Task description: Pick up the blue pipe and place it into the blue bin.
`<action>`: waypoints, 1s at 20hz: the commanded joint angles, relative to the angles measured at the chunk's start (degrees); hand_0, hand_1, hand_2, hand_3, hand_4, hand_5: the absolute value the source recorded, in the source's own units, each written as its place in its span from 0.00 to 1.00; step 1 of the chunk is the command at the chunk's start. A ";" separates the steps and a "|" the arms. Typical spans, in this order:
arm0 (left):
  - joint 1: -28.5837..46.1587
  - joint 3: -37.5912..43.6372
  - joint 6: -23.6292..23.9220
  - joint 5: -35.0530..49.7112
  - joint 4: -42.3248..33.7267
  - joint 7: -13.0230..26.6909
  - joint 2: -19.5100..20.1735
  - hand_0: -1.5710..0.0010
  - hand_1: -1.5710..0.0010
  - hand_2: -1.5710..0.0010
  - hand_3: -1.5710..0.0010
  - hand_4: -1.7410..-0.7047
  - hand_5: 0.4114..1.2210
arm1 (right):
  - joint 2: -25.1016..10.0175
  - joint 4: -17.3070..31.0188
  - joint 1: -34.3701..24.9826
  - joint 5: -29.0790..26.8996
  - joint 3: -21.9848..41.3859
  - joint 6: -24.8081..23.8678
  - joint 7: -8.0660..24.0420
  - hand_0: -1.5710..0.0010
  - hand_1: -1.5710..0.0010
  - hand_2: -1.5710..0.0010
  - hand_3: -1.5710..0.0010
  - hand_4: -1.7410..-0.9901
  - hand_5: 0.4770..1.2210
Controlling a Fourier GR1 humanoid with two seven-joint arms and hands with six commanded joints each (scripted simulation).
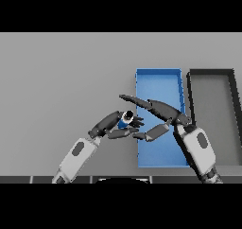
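Only one open end and part of the side of the blue pipe (126, 118) show beside the blue bin (158, 81); the left hand (113, 124) covers the rest. The right hand (158, 117) hides part of the bin's floor. Right of the bin, the dark bin (212, 73) runs past the picture's edge.

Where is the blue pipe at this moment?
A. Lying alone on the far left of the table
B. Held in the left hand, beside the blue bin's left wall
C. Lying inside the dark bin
B: the left hand has its fingers round the blue pipe, just left of the blue bin.
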 commanded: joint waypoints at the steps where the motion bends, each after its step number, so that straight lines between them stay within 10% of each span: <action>1: -0.34 0.19 -0.38 0.27 0.67 0.75 -0.40 0.00 0.00 0.00 0.00 0.27 1.00 | 0.41 0.40 -1.11 0.41 0.76 0.29 0.68 1.00 1.00 0.97 1.00 0.67 0.10; 9: 0.96 1.10 -1.20 -1.33 0.32 2.81 -0.30 0.00 0.00 0.00 0.00 0.27 1.00 | 4.16 7.12 -9.75 2.50 3.19 2.08 3.22 0.96 0.93 0.89 0.97 0.72 0.03; 14: 0.54 1.37 -1.45 -2.26 -0.48 6.73 -0.35 0.00 0.00 0.00 0.00 0.11 1.00 | 6.24 8.70 -11.65 2.87 4.41 2.83 3.08 0.44 0.44 0.42 0.51 0.37 0.05; 20: 0.81 2.90 -3.21 0.69 0.10 4.45 -2.40 0.00 0.00 0.00 0.05 0.03 1.00 | 7.30 8.94 -10.58 0.54 5.30 2.32 2.44 0.12 0.12 0.11 0.20 0.12 0.61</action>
